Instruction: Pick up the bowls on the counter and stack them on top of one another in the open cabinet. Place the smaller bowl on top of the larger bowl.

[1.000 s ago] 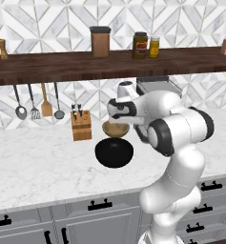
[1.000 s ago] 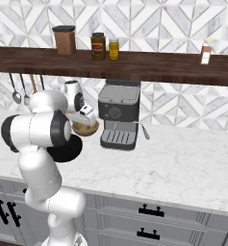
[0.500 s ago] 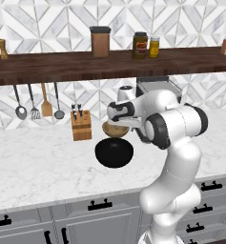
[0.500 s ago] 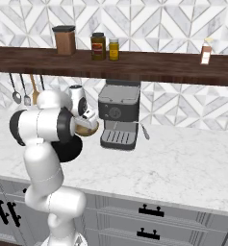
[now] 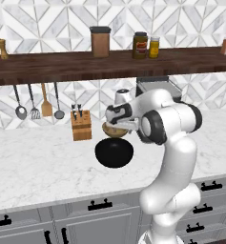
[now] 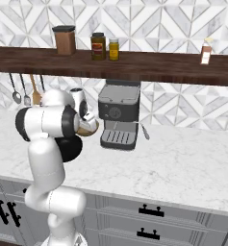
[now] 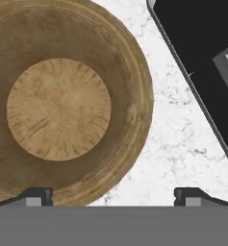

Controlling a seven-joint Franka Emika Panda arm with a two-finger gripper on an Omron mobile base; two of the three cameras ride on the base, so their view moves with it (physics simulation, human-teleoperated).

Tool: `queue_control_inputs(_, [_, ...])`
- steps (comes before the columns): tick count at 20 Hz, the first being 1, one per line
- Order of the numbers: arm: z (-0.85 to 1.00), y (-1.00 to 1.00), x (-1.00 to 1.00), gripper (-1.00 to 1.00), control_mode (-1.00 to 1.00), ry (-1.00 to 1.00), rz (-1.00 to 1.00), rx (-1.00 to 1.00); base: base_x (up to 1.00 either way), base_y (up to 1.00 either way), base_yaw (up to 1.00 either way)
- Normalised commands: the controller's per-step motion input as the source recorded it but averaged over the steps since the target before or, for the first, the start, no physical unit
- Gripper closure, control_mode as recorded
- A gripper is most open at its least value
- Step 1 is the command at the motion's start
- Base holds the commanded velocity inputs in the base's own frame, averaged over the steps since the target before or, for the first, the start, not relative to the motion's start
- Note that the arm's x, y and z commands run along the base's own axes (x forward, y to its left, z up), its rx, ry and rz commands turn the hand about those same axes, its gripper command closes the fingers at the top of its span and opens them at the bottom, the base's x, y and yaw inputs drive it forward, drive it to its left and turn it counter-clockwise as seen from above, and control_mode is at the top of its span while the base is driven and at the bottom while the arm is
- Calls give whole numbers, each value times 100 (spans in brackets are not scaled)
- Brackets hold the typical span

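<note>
The small tan wooden bowl (image 5: 115, 131) (image 6: 88, 128) sits on the white marble counter (image 5: 38, 167), just behind the wider glossy black bowl (image 5: 114, 152) (image 6: 71, 148). My gripper (image 5: 116, 124) (image 6: 86, 122) hangs close over the wooden bowl, pointing down. In the hand view the wooden bowl (image 7: 57, 108) looms large at the left and my gripper (image 7: 118, 194) is open. One fingertip (image 7: 37, 194) stands over the bowl's inside, the other over bare marble, so the rim lies between them. The dark brown wall shelf (image 5: 62, 66) (image 6: 149, 67) runs above.
A black coffee machine (image 5: 155, 88) (image 6: 118, 115) (image 7: 202, 62) stands right beside the wooden bowl. A knife block (image 5: 80, 125) is to its left, with utensils (image 5: 38, 102) hanging under the shelf. Jars (image 5: 100, 42) (image 6: 98, 46) stand on the shelf.
The hand has come down and slightly left, closer over the wooden bowl. Both bowls stay where they were.
</note>
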Motion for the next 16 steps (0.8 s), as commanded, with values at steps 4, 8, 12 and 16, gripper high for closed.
queue_control_inputs(4, [-29,4,15,-100,-100,-4,-4,0,0,0,0])
queue_control_inputs(8, [-8,2,18,-100,-100,-4,-3,0,0,0,0])
queue_control_inputs(12, [-2,3,21,-100,-100,-5,-3,0,0,0,0])
queue_control_inputs(16, [-24,0,3,-100,-100,-4,-2,0,0,0,0])
